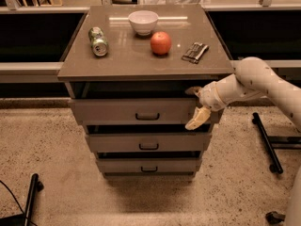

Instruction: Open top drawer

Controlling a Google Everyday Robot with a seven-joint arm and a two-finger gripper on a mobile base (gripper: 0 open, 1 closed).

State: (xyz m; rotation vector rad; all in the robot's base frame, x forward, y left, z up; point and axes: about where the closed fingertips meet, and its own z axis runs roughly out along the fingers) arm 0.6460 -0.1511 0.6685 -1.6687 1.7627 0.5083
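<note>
cabinet top [127, 55]: can [98, 41] | bowl [143, 21] | apple [161, 43] | snack bar | fingers [197, 119] below front-right edge
</note>
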